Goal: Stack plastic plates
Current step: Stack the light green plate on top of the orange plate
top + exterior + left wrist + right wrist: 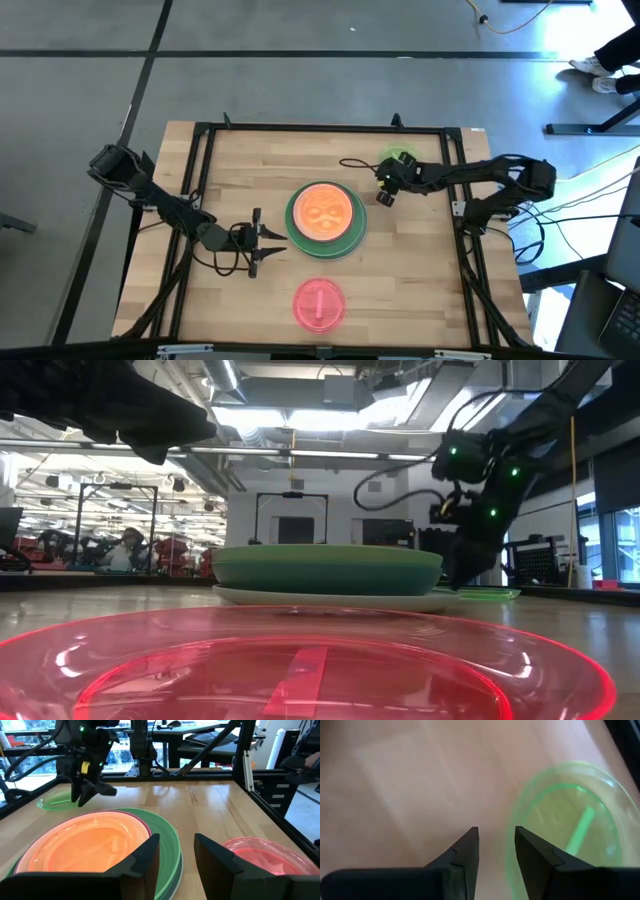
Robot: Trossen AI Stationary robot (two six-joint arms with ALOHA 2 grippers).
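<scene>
Now right gripper (496,845) jaws parted, empty, beside green plate (570,825) rim.

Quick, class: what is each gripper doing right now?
Left gripper: open, empty, beside the plate stack.
Right gripper: open, empty, above the green plate.

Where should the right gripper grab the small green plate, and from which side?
Grip the rim of the small green plate, probably on the edge facing the stack. It lies flat on the table, so only its raised rim gives the fingers something to pinch. The right gripper already hangs open over that edge, pointing down. Lower one finger inside the rim, one outside.
</scene>
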